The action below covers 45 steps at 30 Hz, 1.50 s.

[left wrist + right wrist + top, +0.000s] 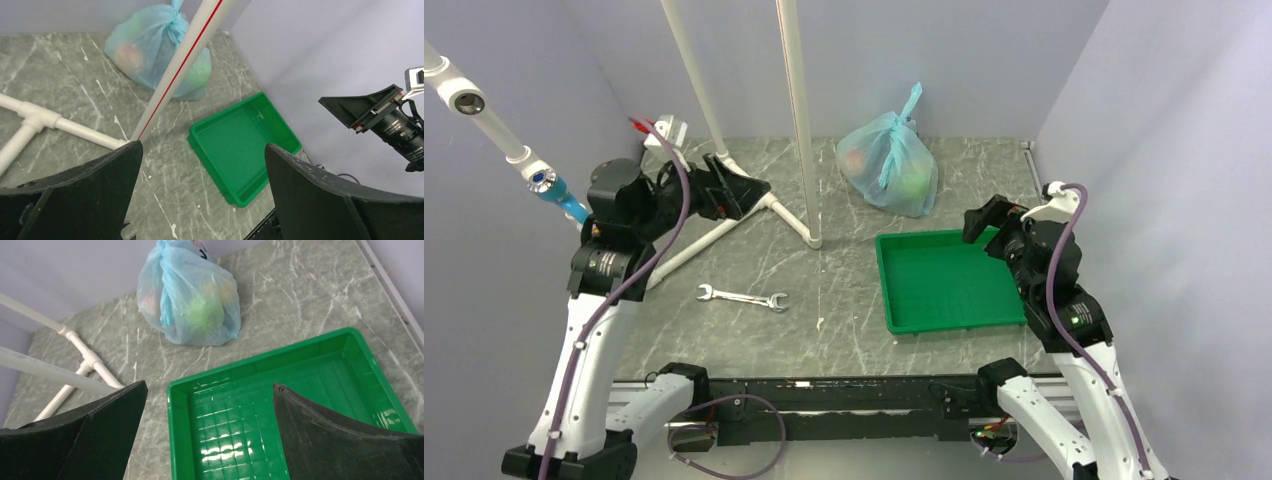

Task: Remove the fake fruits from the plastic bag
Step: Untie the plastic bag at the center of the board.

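Surface: grey-green marbled table (844, 300), seen from the top view with 12 o'clock at the far wall.

- 1 o'clock: light-blue plastic bag (889, 165), knotted at the top, resting near the far wall.
- 3 to 4 o'clock: green tray (882, 285), flat on the table, near the bag but apart from it.
- 8 o'clock: metal wrench (742, 297), lying flat, well apart from the tray.
- 10 o'clock: white pipe frame (714, 235), its base tubes on the surface, one end reaching the centre.
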Each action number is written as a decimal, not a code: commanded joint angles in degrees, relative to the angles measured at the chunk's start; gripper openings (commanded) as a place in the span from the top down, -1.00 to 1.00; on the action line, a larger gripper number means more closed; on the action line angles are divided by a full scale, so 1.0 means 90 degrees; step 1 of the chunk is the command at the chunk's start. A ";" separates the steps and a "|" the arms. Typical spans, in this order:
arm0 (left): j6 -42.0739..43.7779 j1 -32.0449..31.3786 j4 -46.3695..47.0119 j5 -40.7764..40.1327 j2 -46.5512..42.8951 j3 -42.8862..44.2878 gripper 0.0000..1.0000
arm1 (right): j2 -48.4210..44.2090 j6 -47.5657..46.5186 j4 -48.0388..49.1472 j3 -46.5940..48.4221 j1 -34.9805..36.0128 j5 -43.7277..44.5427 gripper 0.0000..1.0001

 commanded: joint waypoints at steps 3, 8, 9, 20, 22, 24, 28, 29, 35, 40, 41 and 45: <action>-0.0006 -0.0272 0.1030 -0.0203 0.0076 0.0018 -0.98 | 0.0219 0.0153 0.0199 -0.0127 0.0031 -0.0134 -1.00; 0.0345 -0.0282 0.0926 -0.0369 0.0543 0.0169 -0.98 | 0.0537 0.0441 0.1058 -0.0549 0.0025 -0.0690 -0.99; 0.0527 -0.0282 0.0860 -0.0491 0.0629 0.0210 -0.98 | 0.0647 0.0517 0.1302 -0.0654 0.0026 -0.0792 -0.99; 0.1721 -0.0360 0.1113 -0.1848 0.0671 -0.0861 -0.98 | 0.3635 0.0248 0.3417 -0.0288 0.0026 -0.0739 -0.99; 0.1958 -0.0473 0.1370 -0.1973 0.0584 -0.1169 -0.98 | 0.4235 0.0042 0.3673 0.0093 0.0025 -0.0637 -0.99; 0.2141 -0.0578 0.1526 -0.2125 0.0560 -0.1395 -0.98 | 0.4810 -0.0225 0.4001 0.0461 -0.0037 -0.0570 -0.99; 0.2087 -0.0600 0.1409 -0.2219 0.0896 -0.1319 -0.98 | 0.6153 -0.0577 0.3982 0.1772 -0.0374 -0.0902 -0.99; 0.1933 -0.0596 0.1292 -0.2246 0.1056 -0.1197 -0.98 | 0.6491 -0.0609 0.3929 0.2149 -0.0450 -0.1077 -0.98; 0.1290 -0.0583 0.1126 -0.2334 0.2103 -0.0360 -0.98 | 0.8066 -0.0997 0.3726 0.3822 -0.0512 -0.1381 -0.90; 0.0931 -0.0228 0.1434 -0.1778 0.2750 0.0024 -0.98 | 0.8881 -0.1647 0.3578 0.4912 -0.0483 -0.1827 -0.94; 0.0887 -0.0178 0.1450 -0.1634 0.2916 0.0116 -0.98 | 0.9084 -0.1754 0.3403 0.5194 -0.0482 -0.1842 -0.96; 0.1015 -0.0098 0.1394 -0.1282 0.3462 0.0273 -0.98 | 0.9725 -0.1922 0.3157 0.5950 -0.0483 -0.2028 -0.99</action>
